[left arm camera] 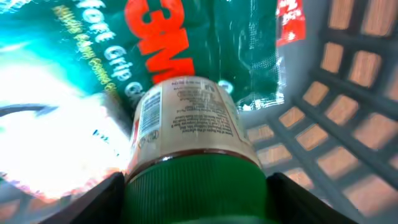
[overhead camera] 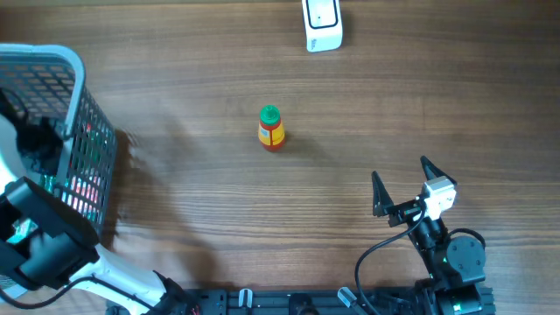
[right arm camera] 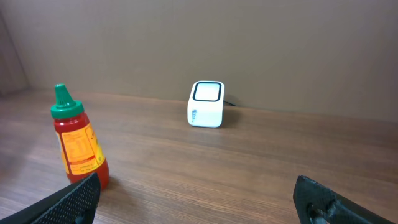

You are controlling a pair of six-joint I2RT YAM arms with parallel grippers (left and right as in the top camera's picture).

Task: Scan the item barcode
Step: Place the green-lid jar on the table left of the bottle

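Jar [left arm camera: 186, 124] with the green lid stood roughly upright in the basket [left arm camera: 348, 93] at the table's left, on a glossy packet [left arm camera: 74, 74]; I judged it rigid, smooth and fairly light, best taken across the ribbed lid. My left gripper [left arm camera: 196, 202] straddled that lid, but I couldn't tell whether it had clamped; my right gripper [overhead camera: 401, 171] hung spread and empty, near right

The right arm [overhead camera: 462, 255] is black with a white block [overhead camera: 440, 192] at the wrist, the right claw [overhead camera: 400, 170] has pointed black fingers [overhead camera: 379, 194], and a black cable [overhead camera: 371, 254] loops beside it.
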